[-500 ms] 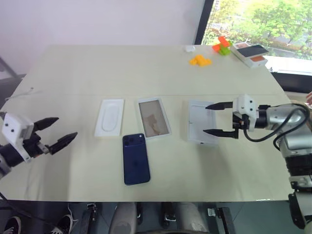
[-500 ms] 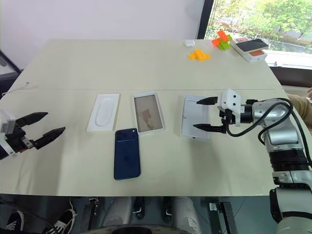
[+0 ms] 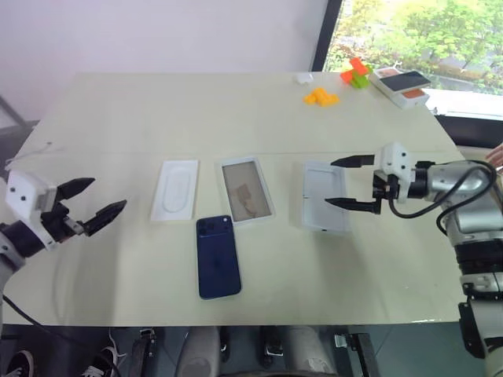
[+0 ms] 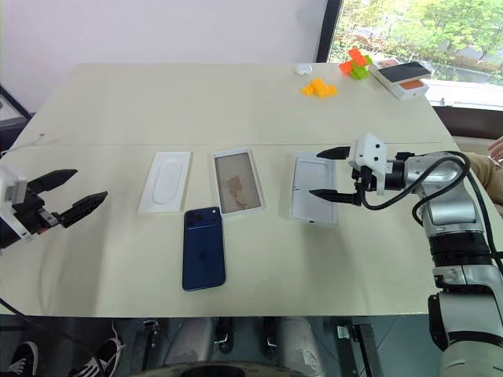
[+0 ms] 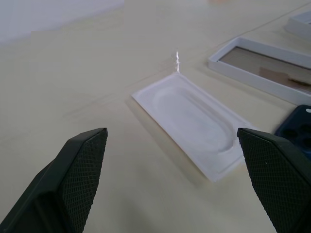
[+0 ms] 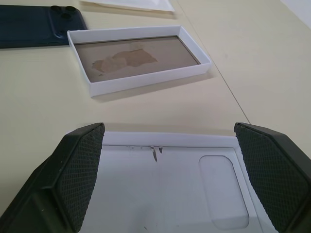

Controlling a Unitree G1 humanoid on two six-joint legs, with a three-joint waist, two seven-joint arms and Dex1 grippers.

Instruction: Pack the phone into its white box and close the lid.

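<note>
a: where's my right pincer (image 4: 332,172) sitting?

b: over the near-right edge of the lid (image 4: 313,197), fingers wide apart, nothing between them. the lid lies inside-up on the desk (image 4: 236,102), partly beneath that pincer. i can't tell whether the lower finger touches it.

a: and the white box (image 4: 237,181)?

b: just beyond the lid from that pincer, towards the middle of the desk. through the right wrist view i look across the lid straight at it (image 6: 138,56), brownish floor showing, empty.

a: the phone (image 4: 204,247)?

b: past the white box and a bit nearer to me, flat on the desk, back up, camera cluster at the corner close to the box. it's well apart from both pincers, about between them.

a: left pincer (image 4: 64,193)?

b: hovering off to the far left side, fingers spread, holding nothing. a flat white insert (image 4: 166,181) with an oval recess lies ahead of it, then the white box and the phone behind that.
</note>
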